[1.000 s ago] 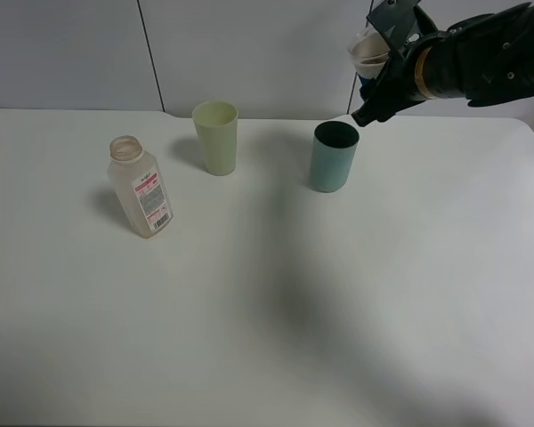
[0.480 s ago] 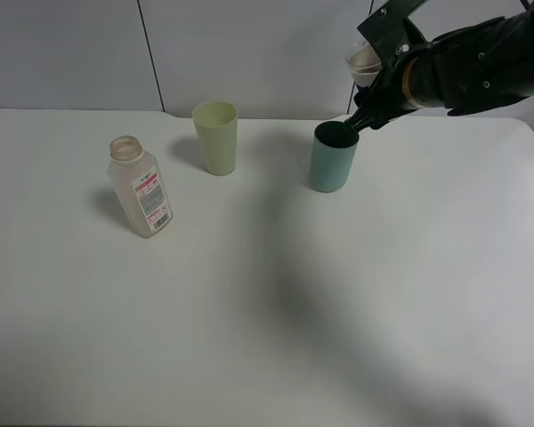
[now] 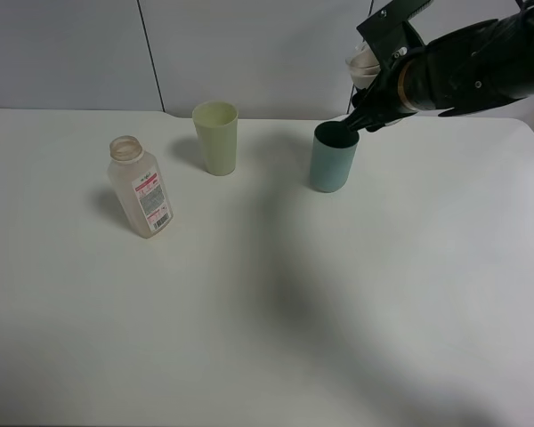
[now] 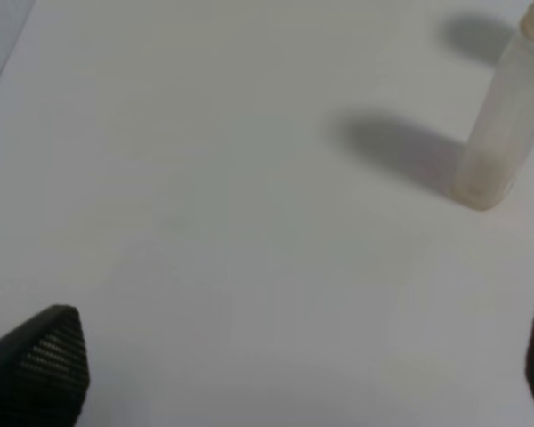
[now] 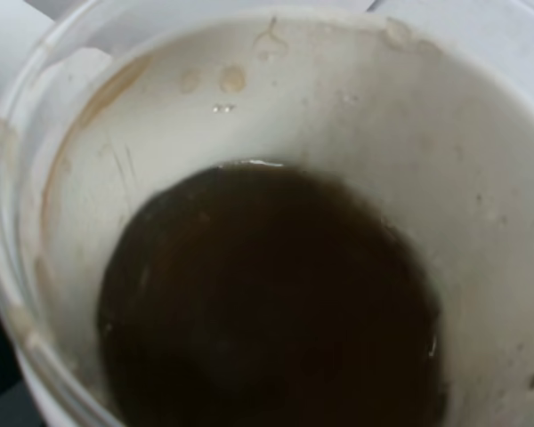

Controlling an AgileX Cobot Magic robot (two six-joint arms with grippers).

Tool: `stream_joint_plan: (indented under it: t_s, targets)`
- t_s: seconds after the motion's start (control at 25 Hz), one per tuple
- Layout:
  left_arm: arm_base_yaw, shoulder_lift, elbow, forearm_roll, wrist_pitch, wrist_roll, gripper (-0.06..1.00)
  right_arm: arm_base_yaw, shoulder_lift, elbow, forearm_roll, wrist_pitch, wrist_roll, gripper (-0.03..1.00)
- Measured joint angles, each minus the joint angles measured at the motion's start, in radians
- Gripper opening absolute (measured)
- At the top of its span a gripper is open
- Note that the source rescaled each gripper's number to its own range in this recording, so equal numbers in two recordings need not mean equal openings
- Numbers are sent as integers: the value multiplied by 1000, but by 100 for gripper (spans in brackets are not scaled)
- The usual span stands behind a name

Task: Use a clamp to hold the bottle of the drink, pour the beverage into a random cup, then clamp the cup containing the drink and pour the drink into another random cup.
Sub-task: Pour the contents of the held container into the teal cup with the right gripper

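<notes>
My right gripper (image 3: 368,89) is shut on the short paper cup (image 3: 363,60), held tilted in the air just above and behind the teal cup's (image 3: 333,157) rim. The right wrist view looks straight into the held cup (image 5: 276,133), whose pale stained inside holds dark drink (image 5: 267,302). At the left of the table the clear bottle (image 3: 141,187) with its red and white label stands upright. My left gripper (image 4: 289,369) is open high over the bare table, and the bottle (image 4: 503,124) stands some way beyond its fingertips (image 4: 37,374). The high view does not show the left arm.
A pale yellow-green cup (image 3: 216,136) stands between the bottle and the teal cup, toward the back. The white table (image 3: 267,302) ends at a grey wall behind the cups. The right arm's shadow falls across the table's middle.
The right gripper has tipped the paper cup further and shifted a little down, closer to the teal cup's rim. Bottle and both standing cups have not moved.
</notes>
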Motion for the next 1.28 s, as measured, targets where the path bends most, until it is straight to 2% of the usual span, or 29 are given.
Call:
stream_joint_plan:
  t_s: [0.48,0.96,1.28]
  targets:
    - [0,0,0,0,0,0,100,4,0,0,-11,26,-141,1]
    - [0,0,0,0,0,0,100,4,0,0,-71,52,-276,1]
    - [0,0,0,0,0,0,100,4,0,0,-140,67,-297,1]
